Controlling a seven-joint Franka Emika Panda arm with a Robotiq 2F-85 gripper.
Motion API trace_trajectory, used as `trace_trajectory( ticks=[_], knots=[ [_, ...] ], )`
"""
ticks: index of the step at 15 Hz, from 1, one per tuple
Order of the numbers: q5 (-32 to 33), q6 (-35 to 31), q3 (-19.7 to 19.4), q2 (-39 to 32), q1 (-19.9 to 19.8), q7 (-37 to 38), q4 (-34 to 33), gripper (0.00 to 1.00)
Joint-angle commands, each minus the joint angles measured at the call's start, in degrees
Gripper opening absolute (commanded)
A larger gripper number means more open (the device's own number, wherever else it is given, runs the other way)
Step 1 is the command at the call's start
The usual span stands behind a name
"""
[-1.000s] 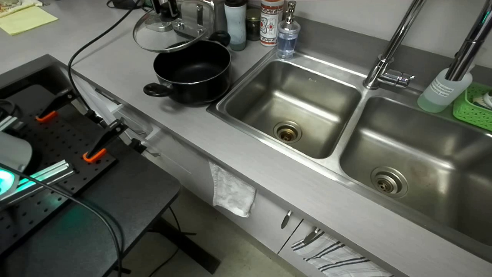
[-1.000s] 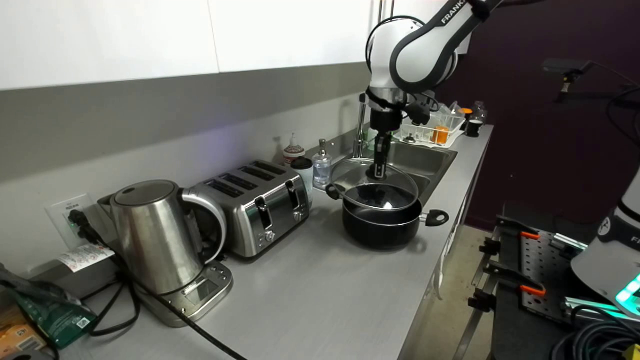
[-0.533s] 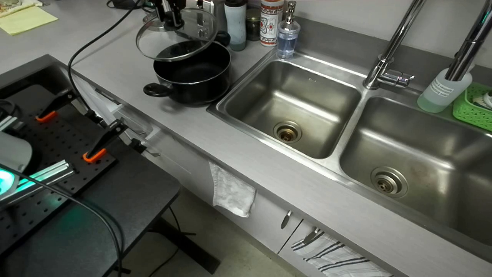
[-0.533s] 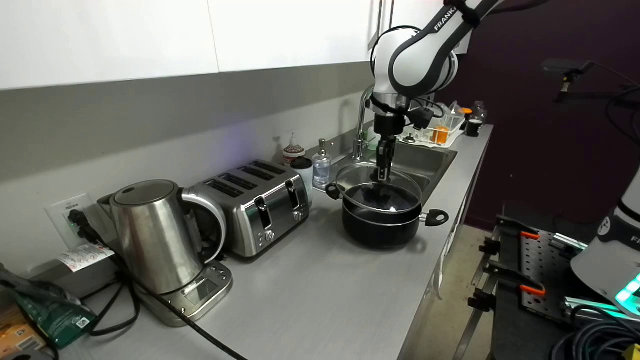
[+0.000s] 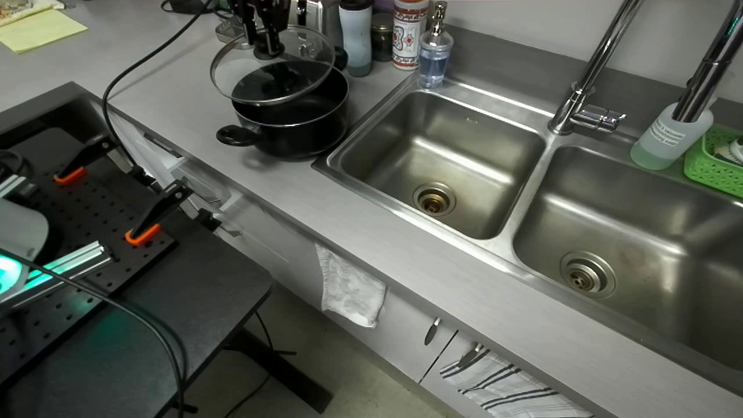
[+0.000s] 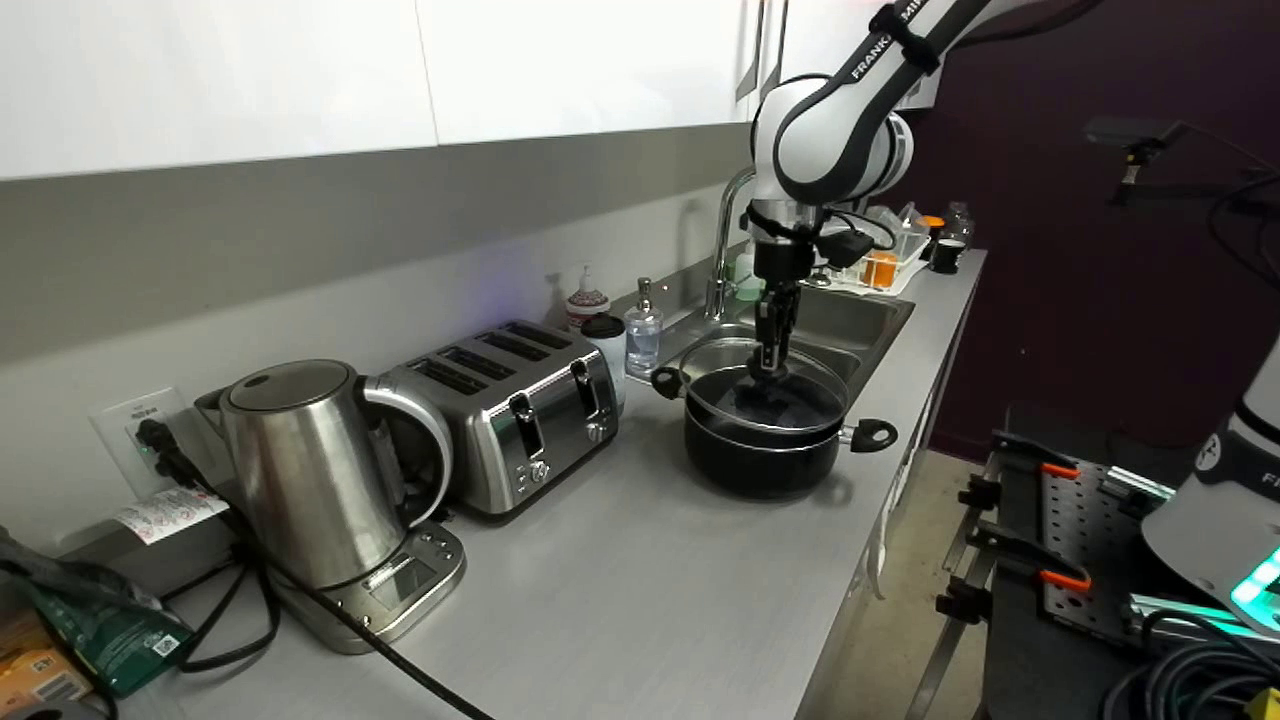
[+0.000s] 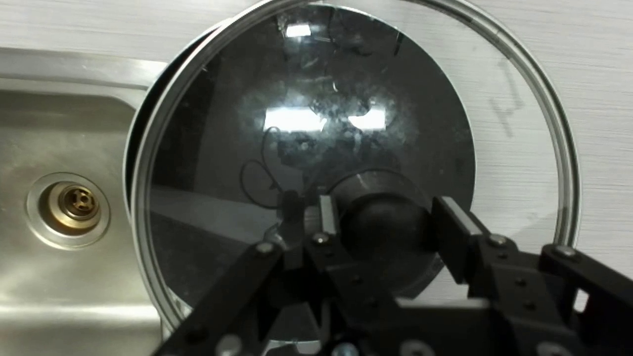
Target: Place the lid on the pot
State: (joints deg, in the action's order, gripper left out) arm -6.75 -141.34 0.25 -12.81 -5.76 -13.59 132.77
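Observation:
The glass lid (image 5: pixel 278 84) hangs from my gripper (image 5: pixel 264 46) by its dark knob. My fingers stand on both sides of the knob in the wrist view (image 7: pixel 383 217), shut on it. The black pot (image 5: pixel 290 136) stands on the counter beside the sink, with the lid over it. The lid (image 6: pixel 715 390) sits low over the pot (image 6: pixel 765 470) in an exterior view. In the wrist view the lid (image 7: pixel 519 123) is shifted right of the pot (image 7: pixel 152 103), leaving a sliver of opening at the left. Whether the lid touches the pot rim is not clear.
The steel sink (image 5: pixel 371 191) borders the pot. A toaster (image 6: pixel 510 420) and a kettle (image 6: pixel 300 470) stand along the wall. A tumbler (image 5: pixel 355 40) and a soap dispenser (image 5: pixel 434 55) stand behind the pot. The pot's handle (image 6: pixel 875 435) points toward the counter edge.
My gripper and the lid have moved down toward the pot and slightly toward the sink. The lid covers more of the pot opening. The pot has not moved.

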Motion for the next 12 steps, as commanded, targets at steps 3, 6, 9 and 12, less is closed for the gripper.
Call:
trace_trajectory(
  ticks=[3,6,9,12],
  knots=[
    [-3.32,2.92,0.07,-2.02,-1.38,-1.12,-3.84,0.24],
    [-3.69,4.30,0.15,-3.52,-1.68,-0.93,-5.56,0.24],
    [-3.80,5.64,0.17,-4.87,-1.93,-0.77,-7.14,0.24],
    [-3.84,6.85,0.20,-6.04,-2.17,-0.68,-8.44,0.24]
  ],
)
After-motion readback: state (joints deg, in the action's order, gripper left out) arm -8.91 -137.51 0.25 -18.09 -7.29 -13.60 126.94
